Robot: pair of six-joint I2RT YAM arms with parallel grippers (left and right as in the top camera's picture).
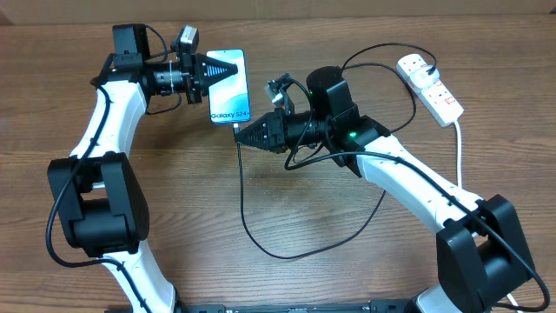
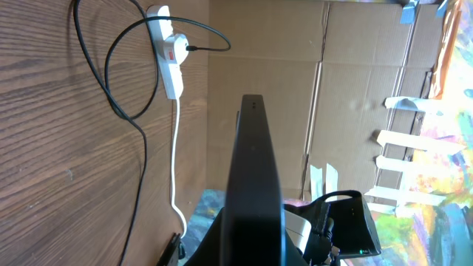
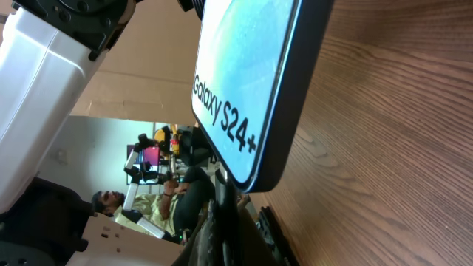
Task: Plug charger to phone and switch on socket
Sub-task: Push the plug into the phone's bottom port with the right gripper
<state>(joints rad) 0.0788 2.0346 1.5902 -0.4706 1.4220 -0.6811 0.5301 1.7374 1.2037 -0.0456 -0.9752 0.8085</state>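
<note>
The phone has a lit light-blue screen with "Galaxy S24+" text. My left gripper is shut on its upper part and holds it tilted off the table. In the left wrist view the phone shows edge-on between the fingers. My right gripper is shut on the charger's connector end, right at the phone's lower end. In the right wrist view the connector sits just below the phone. The black cable loops across the table to the socket.
The socket's thick white cord runs down the right side of the table. The left wrist view shows the socket and the black cable on the wood, with cardboard walls behind. The cable loop lies under my right arm.
</note>
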